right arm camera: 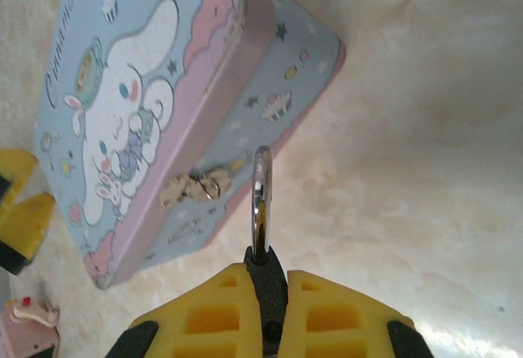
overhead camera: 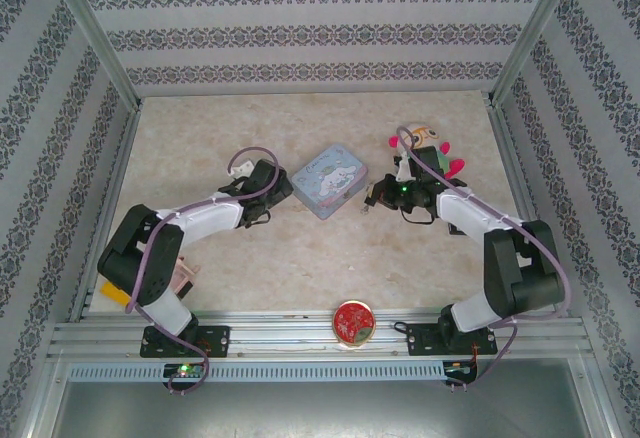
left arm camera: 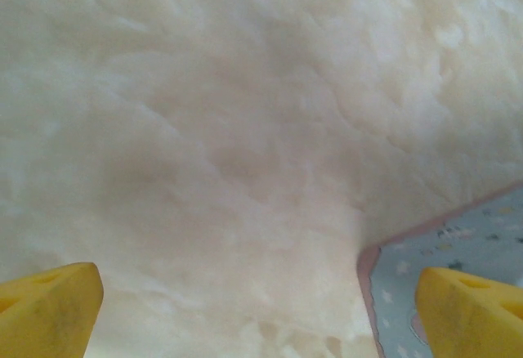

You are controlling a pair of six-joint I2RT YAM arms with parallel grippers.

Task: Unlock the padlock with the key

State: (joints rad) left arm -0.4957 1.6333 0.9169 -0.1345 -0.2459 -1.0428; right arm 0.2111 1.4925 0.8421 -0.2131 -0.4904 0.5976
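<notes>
In the right wrist view the padlock [right arm camera: 266, 286] is mostly buried between the pinched yellow fingers [right arm camera: 339, 313] of the right tool [right arm camera: 267, 275]; just a dark edge and the silvery shackle [right arm camera: 260, 194] stick out. The tin box [right arm camera: 155, 105] runs off the top edge, and a pink object [right arm camera: 29, 329] is cut by the bottom left corner. In the left wrist view the fingertips [left arm camera: 49, 309] of the left tool [left arm camera: 257, 284] are clipped by the bottom edge, and the tabletop [left arm camera: 245, 129] is blurred. From above, a yellow block [overhead camera: 112, 294] lies half hidden under the left arm, and a toy [overhead camera: 432, 140] sits partly behind the right arm.
</notes>
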